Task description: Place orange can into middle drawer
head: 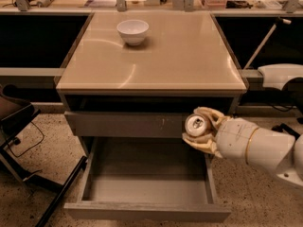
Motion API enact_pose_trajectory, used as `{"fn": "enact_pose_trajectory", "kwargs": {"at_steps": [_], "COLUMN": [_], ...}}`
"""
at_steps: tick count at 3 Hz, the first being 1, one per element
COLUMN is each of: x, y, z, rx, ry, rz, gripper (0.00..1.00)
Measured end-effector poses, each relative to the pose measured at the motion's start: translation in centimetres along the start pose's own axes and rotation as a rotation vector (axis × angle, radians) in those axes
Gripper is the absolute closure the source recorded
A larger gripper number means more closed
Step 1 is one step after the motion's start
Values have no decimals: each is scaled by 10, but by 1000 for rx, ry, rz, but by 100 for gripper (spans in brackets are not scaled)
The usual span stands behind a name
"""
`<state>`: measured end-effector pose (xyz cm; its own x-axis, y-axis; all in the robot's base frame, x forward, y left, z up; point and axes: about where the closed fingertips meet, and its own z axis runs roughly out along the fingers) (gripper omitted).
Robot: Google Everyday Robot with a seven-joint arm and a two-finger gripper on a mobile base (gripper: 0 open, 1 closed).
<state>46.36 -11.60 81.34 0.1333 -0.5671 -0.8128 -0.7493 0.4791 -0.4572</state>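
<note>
The orange can [195, 125] lies on its side in my gripper [201, 129], its silver top with pull tab facing the camera. The gripper is shut on it, with pale fingers above and below the can. It hangs in front of the right end of the closed scratched drawer front [123, 124], above the right rear part of the middle drawer [142, 178]. That drawer is pulled out wide below, with a smooth grey inside and nothing in it. Its plain front panel [147, 212] is nearest the camera.
A white bowl [132, 31] stands at the back of the beige cabinet top [156, 60]. A dark chair base and cable [21, 131] are at the left on the speckled floor. A white chair arm [281, 74] shows at the right. Cluttered benches run along the back.
</note>
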Motion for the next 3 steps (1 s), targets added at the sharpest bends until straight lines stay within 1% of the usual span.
{"fn": "enact_pose_trajectory", "kwargs": {"at_steps": [1,2,3], "x": [71,71,74], "y": [12,12,24], "z": [-5,-5,7], "rx": [27,26,6], "ry": [74,74,45], "rz": [25,25,45], "gripper": [100,100,100]}}
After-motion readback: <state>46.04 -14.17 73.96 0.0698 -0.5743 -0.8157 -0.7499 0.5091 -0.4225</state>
